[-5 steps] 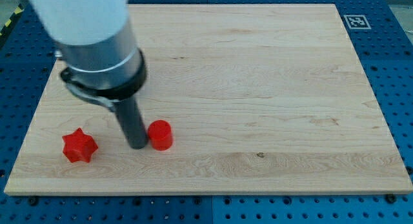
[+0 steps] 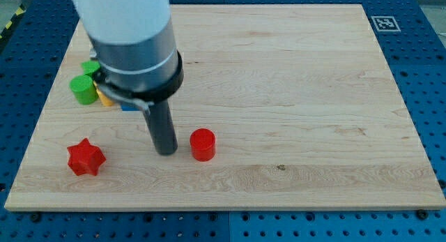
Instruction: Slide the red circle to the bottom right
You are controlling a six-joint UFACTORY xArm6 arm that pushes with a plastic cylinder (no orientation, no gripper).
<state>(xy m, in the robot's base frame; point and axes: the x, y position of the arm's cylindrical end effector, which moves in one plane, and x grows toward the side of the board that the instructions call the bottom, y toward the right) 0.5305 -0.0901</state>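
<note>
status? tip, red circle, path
My tip just left of red circle, small gap. Circle low on board, left of centre. Path to bottom right open.

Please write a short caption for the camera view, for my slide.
My tip sits just left of the red circle on the wooden board, red star further left.

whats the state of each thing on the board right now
my tip: down on the board, just to the view's left of the red circle, small gap showing
red circle: upright, lower middle-left of the board, not yet at the bottom right
red star: flat, near the bottom left, alone
green blocks: clustered at the left edge with yellow and blue pieces, partly hidden by the arm
</note>
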